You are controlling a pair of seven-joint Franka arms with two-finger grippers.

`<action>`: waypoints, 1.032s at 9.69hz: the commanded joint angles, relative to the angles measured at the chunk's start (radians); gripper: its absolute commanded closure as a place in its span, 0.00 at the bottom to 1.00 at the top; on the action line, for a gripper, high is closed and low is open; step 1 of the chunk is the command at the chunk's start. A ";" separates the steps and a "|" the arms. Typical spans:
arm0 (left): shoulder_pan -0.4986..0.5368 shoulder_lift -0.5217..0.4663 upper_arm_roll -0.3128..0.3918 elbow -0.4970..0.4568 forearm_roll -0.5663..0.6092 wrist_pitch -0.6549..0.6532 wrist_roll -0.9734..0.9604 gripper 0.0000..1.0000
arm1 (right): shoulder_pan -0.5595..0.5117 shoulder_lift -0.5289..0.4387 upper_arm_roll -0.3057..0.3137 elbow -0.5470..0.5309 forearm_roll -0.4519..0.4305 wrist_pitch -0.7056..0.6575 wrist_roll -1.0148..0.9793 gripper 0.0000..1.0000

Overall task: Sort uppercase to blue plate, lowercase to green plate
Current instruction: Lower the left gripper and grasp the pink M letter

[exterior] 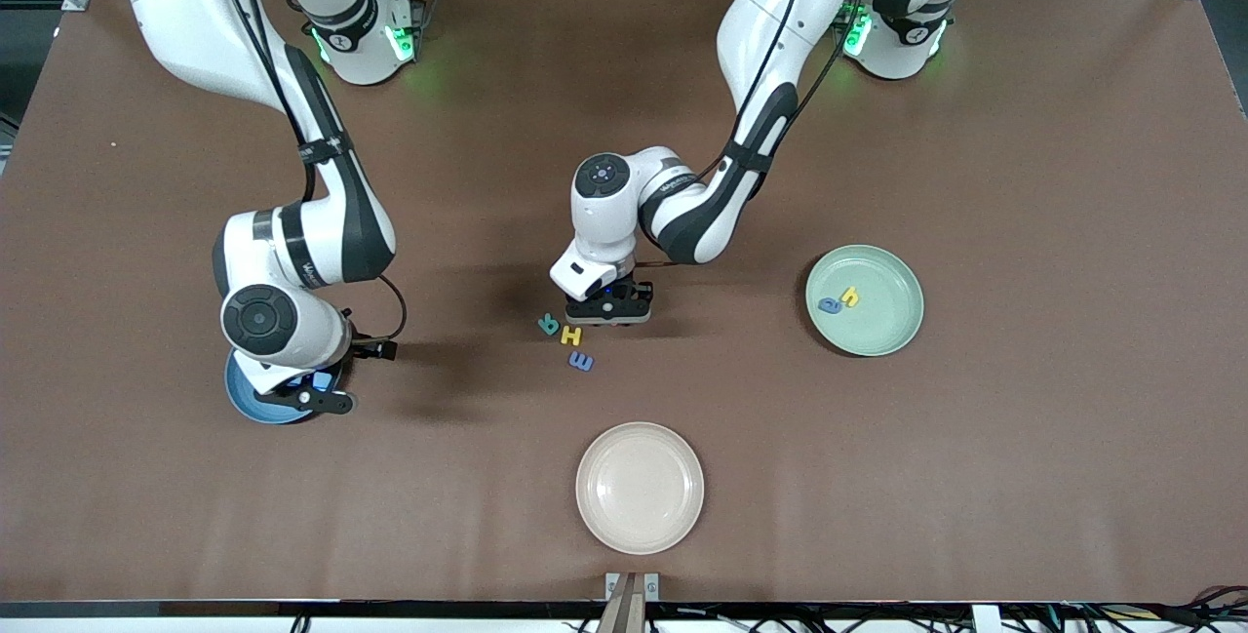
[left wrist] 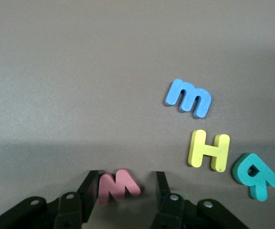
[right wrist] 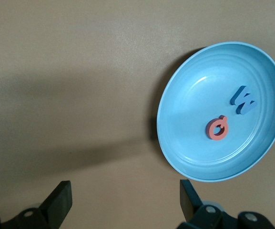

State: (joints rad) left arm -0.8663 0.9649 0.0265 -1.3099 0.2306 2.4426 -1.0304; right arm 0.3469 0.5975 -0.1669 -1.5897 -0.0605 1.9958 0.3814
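The left claw [left wrist: 123,188], low on the bench [exterior: 877,477] beside the yellow H [left wrist: 208,150], is part open around the red w [left wrist: 117,187], not yet gripping it; the right claw [right wrist: 123,202] waits open by the blue plate [right wrist: 185,143].

We note brown surface [exterior: 1024,477]. Blue plate [right wrist: 185,119]: red Q [right wrist: 218,128], blue M [right wrist: 243,100]. Mint-green plate [exterior: 892,331]: yellow h [exterior: 850,296], blue a [exterior: 829,305]. Loose: red w [left wrist: 117,186], blue m [left wrist: 188,97], yellow H [left wrist: 208,150], teal R [left wrist: 254,174]. Cream plate [exterior: 639,487].
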 commanded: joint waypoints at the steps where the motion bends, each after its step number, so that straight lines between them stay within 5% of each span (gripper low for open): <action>1: -0.002 -0.018 0.000 -0.003 -0.011 -0.034 0.001 0.45 | 0.000 -0.018 0.004 -0.013 -0.010 -0.006 -0.002 0.00; 2: 0.000 -0.018 0.001 -0.005 -0.011 -0.034 0.003 0.61 | 0.000 -0.018 0.004 -0.013 -0.010 -0.005 -0.002 0.00; 9: 0.006 -0.035 0.000 -0.005 -0.019 -0.048 0.015 0.70 | 0.030 -0.013 0.021 0.020 0.005 0.000 0.013 0.00; 10: 0.021 -0.057 -0.002 -0.005 -0.025 -0.095 0.062 0.70 | 0.029 -0.009 0.023 0.042 0.066 -0.002 0.016 0.00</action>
State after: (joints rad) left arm -0.8613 0.9534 0.0273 -1.3076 0.2306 2.4109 -1.0205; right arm 0.3780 0.5977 -0.1527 -1.5638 -0.0404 1.9996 0.3859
